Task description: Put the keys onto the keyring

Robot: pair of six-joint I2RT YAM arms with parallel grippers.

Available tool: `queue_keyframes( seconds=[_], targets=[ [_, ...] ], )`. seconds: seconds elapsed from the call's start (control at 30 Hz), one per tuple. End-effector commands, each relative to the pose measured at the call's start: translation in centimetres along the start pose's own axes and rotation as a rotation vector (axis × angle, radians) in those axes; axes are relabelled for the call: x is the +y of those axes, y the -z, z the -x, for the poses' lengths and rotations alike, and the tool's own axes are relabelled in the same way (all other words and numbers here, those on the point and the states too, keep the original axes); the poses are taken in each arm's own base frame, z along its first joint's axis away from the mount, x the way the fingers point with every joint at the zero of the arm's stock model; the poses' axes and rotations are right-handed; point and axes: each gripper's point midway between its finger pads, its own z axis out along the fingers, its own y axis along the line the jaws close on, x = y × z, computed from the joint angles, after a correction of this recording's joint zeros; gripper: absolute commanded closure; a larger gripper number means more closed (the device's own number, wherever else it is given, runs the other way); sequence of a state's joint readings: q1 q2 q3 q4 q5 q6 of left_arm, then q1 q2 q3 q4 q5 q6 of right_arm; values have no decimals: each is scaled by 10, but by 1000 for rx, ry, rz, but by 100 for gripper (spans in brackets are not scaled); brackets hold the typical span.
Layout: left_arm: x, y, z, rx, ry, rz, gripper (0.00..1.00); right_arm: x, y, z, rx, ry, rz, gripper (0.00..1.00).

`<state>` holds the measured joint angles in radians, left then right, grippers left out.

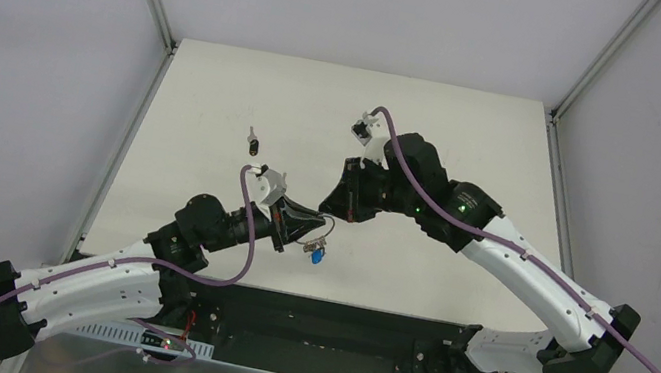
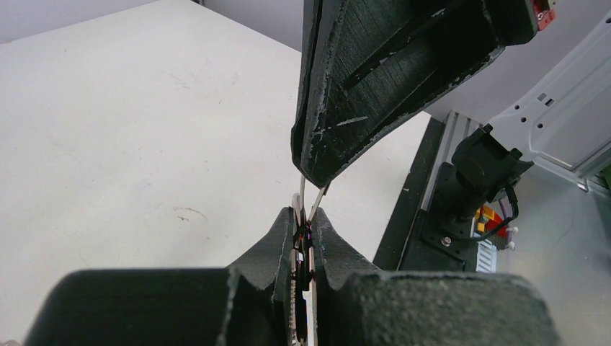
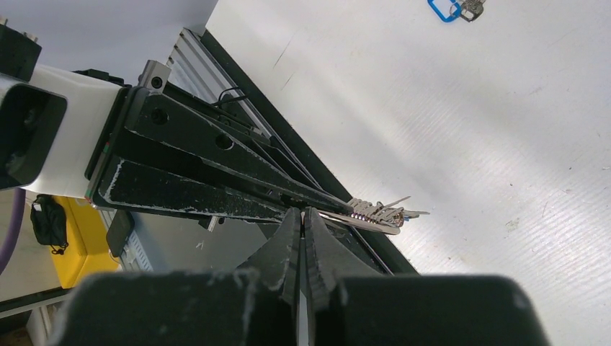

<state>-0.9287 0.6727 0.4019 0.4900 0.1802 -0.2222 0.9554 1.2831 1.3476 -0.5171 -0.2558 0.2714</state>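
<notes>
Both the left arm and the right arm had white link shells dotted with small dark holes, and black joint housings. A purple cable ran along each. A green light glowed on one right joint. The left gripper and the right gripper had fingers that were matte black, tapered and rough, with pale scuffed edges.

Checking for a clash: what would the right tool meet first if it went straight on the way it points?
The left tool, shut on the keyring, directly ahead; the right tool looks almost against it, though depth is unclear.
</notes>
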Motion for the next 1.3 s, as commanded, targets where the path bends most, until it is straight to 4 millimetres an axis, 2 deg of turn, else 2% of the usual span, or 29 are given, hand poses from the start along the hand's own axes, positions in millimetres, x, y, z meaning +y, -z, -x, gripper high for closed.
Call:
queue_keyframes(
  seconds=[0.0, 0.2, 0.3, 0.5, 0.8, 1.27],
  targets=[
    [-7, 0, 21, -77, -6, -32, 100, 17, 8, 17, -50, 28, 56, 100],
    [-4, 0, 19, -75, -11, -15, 100, 17, 11, 17, -60, 33, 52, 100],
    [-4, 0, 18, -71, -22, -17, 87, 18, 14, 18, -70, 37, 48, 100],
    [-2, -1, 15, -60, -37, -13, 74, 18, 15, 16, -63, 23, 41, 100],
    [-1, 3, 14, -60, -103, -16, 67, 15, 18, 20, -51, -5, -5, 100],
    [-5, 5, 14, -83, -161, -52, 56, 11, 10, 13, 9, -43, -48, 100]
  ],
)
